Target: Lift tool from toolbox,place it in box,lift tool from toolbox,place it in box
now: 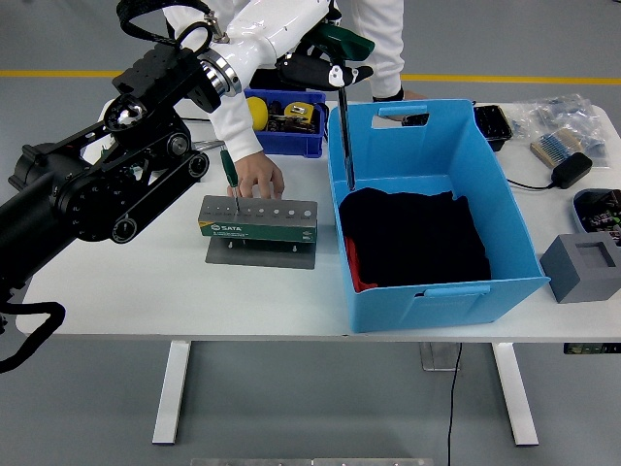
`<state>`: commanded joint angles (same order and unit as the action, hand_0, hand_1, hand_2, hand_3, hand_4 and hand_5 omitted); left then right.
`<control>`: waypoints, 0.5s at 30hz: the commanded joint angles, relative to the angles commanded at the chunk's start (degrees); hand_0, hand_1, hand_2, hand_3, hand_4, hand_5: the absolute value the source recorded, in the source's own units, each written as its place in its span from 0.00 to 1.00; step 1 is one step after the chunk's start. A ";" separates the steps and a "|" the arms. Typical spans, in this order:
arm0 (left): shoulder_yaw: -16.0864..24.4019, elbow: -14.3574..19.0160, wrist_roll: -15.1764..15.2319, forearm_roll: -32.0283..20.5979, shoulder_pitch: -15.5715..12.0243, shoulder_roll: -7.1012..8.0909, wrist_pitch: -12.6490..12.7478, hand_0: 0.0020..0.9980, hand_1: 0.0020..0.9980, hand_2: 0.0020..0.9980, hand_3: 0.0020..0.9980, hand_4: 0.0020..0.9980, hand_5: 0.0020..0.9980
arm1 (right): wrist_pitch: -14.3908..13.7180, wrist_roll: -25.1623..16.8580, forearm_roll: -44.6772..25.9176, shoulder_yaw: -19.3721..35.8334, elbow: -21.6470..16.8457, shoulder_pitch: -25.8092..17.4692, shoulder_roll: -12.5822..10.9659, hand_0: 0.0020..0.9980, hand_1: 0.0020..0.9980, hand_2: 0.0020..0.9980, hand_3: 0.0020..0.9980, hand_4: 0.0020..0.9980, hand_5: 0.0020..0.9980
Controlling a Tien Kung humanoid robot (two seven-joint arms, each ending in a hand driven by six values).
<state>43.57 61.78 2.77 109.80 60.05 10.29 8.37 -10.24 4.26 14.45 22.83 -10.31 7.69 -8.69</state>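
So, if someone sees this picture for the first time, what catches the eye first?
Probably the big blue box right of centre, with dark cloth inside. Next, the robot's left hand raised at its far-left corner, holding a green-handled tool that hangs over the rim. Left of the box, a person's hand rests behind the grey toolbox.

Bright, even overhead light; soft shadows beneath the tabletop (146,291); sharp focus throughout, faint glare on white surfaces.

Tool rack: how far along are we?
In hand: the left hand holds a long tool, lifted clear of the rack and hanging over the blue box edge. Left: release it into the box, then pull the green-handled tool standing in the rack. A person's hand rests behind the rack.
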 joint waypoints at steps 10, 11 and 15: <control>-0.97 1.78 -1.31 -2.33 1.34 -0.21 -1.59 0.16 0.00 0.00 0.01 0.71 0.47 | -0.13 -0.04 0.05 0.16 0.00 0.11 -0.12 0.64 0.61 0.70 0.58 0.85 0.70; -1.22 1.92 -1.38 -2.47 1.44 -0.32 -1.59 0.16 0.00 0.00 0.01 0.71 0.47 | -0.13 -0.03 0.12 0.22 0.00 0.11 -0.13 0.64 0.61 0.70 0.58 0.85 0.70; -3.15 2.15 -1.81 -2.88 1.86 -1.19 -1.33 0.16 0.00 0.00 0.01 0.70 0.47 | -0.15 -0.04 0.08 0.20 0.00 0.11 -0.15 0.64 0.61 0.70 0.58 0.85 0.70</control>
<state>40.42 63.94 0.96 106.92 61.91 9.10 7.04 -10.38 4.22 14.53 23.03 -10.31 7.80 -8.84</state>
